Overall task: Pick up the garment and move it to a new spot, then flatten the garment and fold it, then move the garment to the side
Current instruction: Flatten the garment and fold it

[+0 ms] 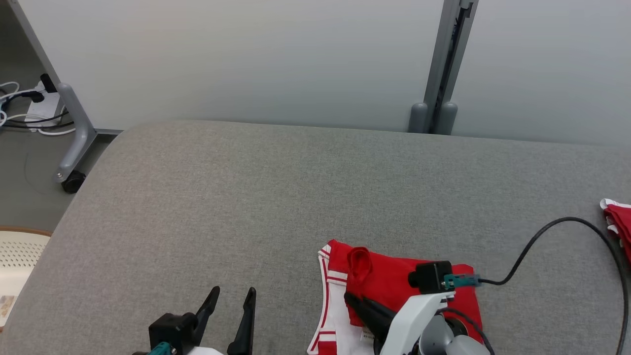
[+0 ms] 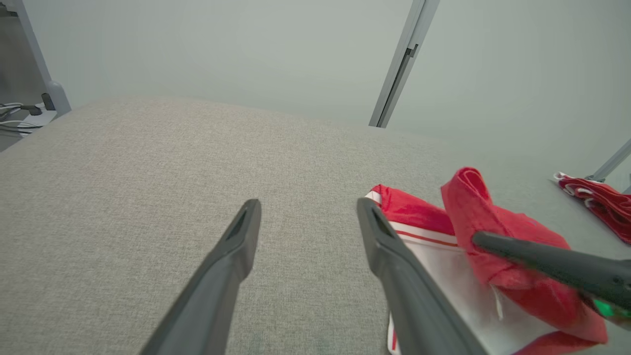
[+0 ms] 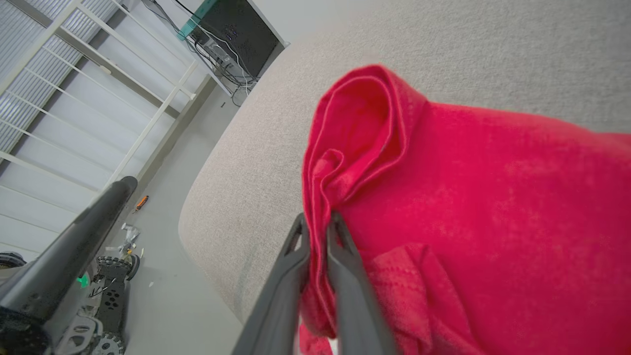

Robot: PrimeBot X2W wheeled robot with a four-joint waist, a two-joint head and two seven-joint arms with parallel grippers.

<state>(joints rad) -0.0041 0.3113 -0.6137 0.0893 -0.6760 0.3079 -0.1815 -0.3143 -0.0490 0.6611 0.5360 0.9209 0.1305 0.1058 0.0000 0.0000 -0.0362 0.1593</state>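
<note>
Head view: the left claw [image 1: 232, 293] is hovering nearest the lens above the table [image 1: 296, 187], fingers spread wide and holding nothing. The right claw [image 1: 351, 298] is reaching into the red-and-white garment [image 1: 394, 278], which is lying partly folded at the table's near side. Left wrist view: a red fold [image 2: 468, 197] is standing up off the cloth. Right wrist view: the right claw is pinching that fold, nearly closed. Judgement: folding is under way, flattening is looking complete, and the move aside is outstanding. A small white tag [image 1: 367, 335] is showing, its print unreadable.

Grey fabric table [image 1: 246, 187] is backed by pale panels [image 1: 246, 59]; red-and-white cloth [image 1: 618, 222] is laid at its right edge.
</note>
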